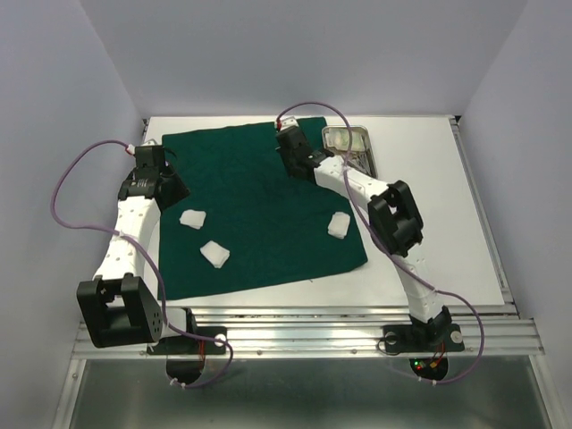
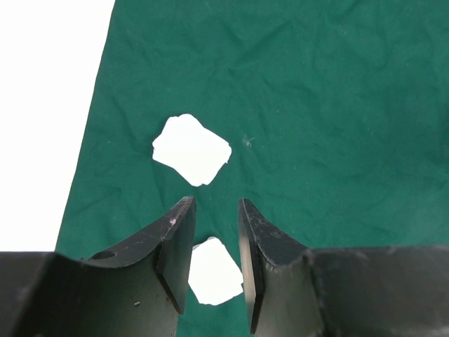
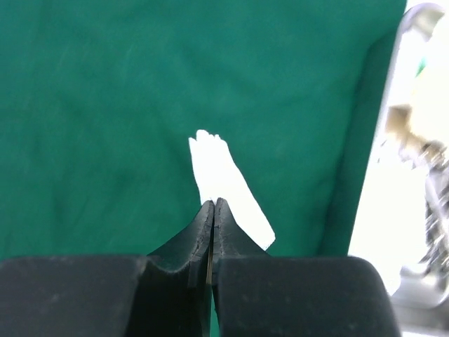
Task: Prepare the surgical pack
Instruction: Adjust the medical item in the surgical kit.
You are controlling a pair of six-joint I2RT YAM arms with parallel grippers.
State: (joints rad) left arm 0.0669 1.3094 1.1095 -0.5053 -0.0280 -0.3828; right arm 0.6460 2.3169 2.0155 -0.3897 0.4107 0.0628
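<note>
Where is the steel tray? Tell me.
Top view: the steel tray sits on the table by the far right corner of the green drape, right of the right gripper.

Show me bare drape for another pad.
Free: drape middle, between the two left gauze pads and the right gauze pad; also the far strip between left hand and right hand. Crowded: the far right corner beside the tray.

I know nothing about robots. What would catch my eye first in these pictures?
The big dark green cloth spread over the white table grabs the eye first, with three small white gauze pads scattered on it. Next come the two white robot arms reaching over it from the near edge, and a shiny steel tray at the cloth's far right corner.
</note>
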